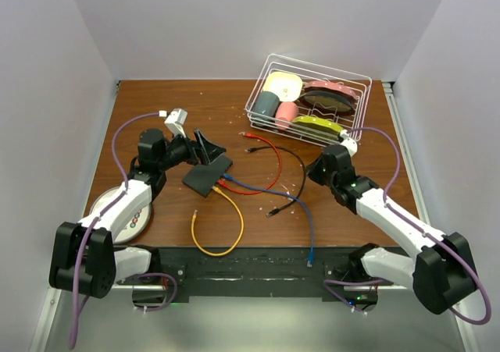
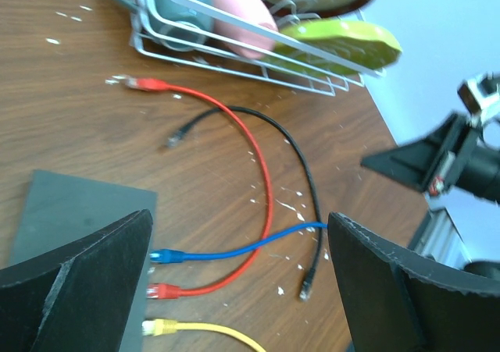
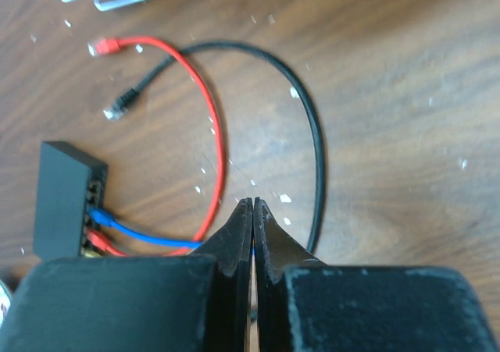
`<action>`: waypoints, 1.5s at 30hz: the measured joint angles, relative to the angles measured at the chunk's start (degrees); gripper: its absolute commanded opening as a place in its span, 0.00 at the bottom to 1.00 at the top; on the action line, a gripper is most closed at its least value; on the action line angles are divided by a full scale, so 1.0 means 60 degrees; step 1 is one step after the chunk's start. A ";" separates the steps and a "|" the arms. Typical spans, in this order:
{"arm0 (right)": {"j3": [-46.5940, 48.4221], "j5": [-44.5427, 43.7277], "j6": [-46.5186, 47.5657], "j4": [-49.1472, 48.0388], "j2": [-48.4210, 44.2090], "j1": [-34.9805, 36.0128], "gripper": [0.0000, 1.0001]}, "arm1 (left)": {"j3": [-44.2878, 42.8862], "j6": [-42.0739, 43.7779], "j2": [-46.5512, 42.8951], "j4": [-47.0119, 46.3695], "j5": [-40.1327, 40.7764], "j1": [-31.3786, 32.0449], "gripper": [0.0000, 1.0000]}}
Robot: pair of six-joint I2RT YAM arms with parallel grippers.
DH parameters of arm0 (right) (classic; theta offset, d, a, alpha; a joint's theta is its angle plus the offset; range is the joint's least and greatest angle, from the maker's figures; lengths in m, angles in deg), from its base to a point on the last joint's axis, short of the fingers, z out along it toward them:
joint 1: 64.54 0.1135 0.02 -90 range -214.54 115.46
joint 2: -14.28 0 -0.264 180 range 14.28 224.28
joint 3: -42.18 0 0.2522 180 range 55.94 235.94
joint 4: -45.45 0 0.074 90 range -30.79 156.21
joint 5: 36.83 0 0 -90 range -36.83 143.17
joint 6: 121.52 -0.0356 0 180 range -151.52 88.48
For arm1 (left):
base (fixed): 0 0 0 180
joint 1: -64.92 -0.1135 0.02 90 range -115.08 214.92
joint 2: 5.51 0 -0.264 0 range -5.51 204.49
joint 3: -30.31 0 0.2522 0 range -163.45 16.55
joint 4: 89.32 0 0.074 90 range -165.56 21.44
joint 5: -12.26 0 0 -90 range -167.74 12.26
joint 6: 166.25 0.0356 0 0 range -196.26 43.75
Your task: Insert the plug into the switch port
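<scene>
The desk [image 1: 156, 126] is brown wood grain, flecked with white specks. Left of its middle lies the switch [image 1: 207, 176], a flat matte-black box. Thin blue [image 1: 273, 190], red [image 1: 277, 161] and yellow [image 1: 234, 223] cables are plugged into its sockets. A glossy black cable [image 1: 297, 165] curls beside them with both plugs loose on the wood.

The left hand [image 2: 241, 235] is spread wide above the switch. The right hand [image 3: 252, 205] is pinched closed, holding nothing.

At the far right corner a white wire basket [image 1: 320, 65] holds a cream square dish [image 1: 281, 83], a dark cup [image 1: 266, 104], a pink cup [image 1: 287, 114] and a green plate [image 1: 316, 123].
</scene>
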 measured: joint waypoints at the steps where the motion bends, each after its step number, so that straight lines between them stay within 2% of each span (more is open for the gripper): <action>1: 0.0102 -0.0055 0.0080 0.0004 0.0029 0.0000 0.00 | 0.0000 0.0000 0.0044 -0.0044 -0.0066 0.0109 0.99; 2: 0.0313 -0.0076 0.0277 0.0062 0.0124 0.0000 0.00 | 0.0000 0.0004 0.0066 -0.0073 -0.0113 0.0229 0.99; 5: 0.0940 0.0015 0.0849 0.0069 0.0616 0.0000 0.17 | -0.0004 0.0011 0.0080 -0.0168 -0.0204 0.0484 0.99; 6: 0.1133 0.0087 0.1060 0.0044 0.0834 0.0000 0.33 | -0.0004 0.0015 0.0080 -0.0197 -0.0219 0.0543 0.99; 7: 0.1275 0.0255 0.1286 -0.0004 0.1056 0.0000 0.43 | -0.0004 0.0018 0.0087 -0.0200 -0.0226 0.0565 0.98; 8: 0.1355 0.0368 0.1475 -0.0051 0.1231 0.0000 0.49 | -0.0015 0.0025 0.0106 -0.0197 -0.0244 0.0590 0.98; 9: 0.1424 0.0539 0.1792 -0.0076 0.1475 0.0004 0.61 | -0.0033 0.0036 0.0138 -0.0193 -0.0248 0.0612 0.99; 12: 0.1668 0.0984 0.2623 -0.0106 0.2280 0.0044 0.75 | -0.0047 0.0095 0.0175 -0.0058 -0.0186 0.0623 0.99; 13: 0.1807 0.1100 0.2918 -0.0109 0.2568 0.0080 0.85 | -0.0047 0.0098 0.0175 -0.0029 -0.0127 0.0623 0.99; 16: 0.2521 0.1464 0.3745 -0.0124 0.3421 0.0270 0.93 | -0.0069 0.0109 0.0171 0.0171 0.0138 0.0623 0.99; 21: 0.4084 0.1909 0.4754 -0.0255 0.4663 0.0812 0.93 | -0.0306 0.0106 0.0324 0.0492 0.0539 0.0623 0.98; 25: 0.4510 0.2124 0.4991 -0.0452 0.5005 0.1064 0.94 | -0.1016 0.0120 0.1202 0.0535 0.0605 0.0623 0.91; 33: 0.4510 0.2204 0.5023 -0.0310 0.4943 0.1016 0.95 | -0.2973 0.0605 0.3880 0.0896 0.0852 0.0911 0.79; 37: 0.4510 0.2160 0.5115 0.0036 0.4601 0.0984 0.95 | -0.4003 0.0973 0.5213 0.1271 0.1388 0.1519 0.79; 45: 0.4306 0.2146 0.5319 0.0117 0.3442 0.0692 0.98 | -0.4860 0.1708 0.6717 0.1603 0.2484 0.2448 0.79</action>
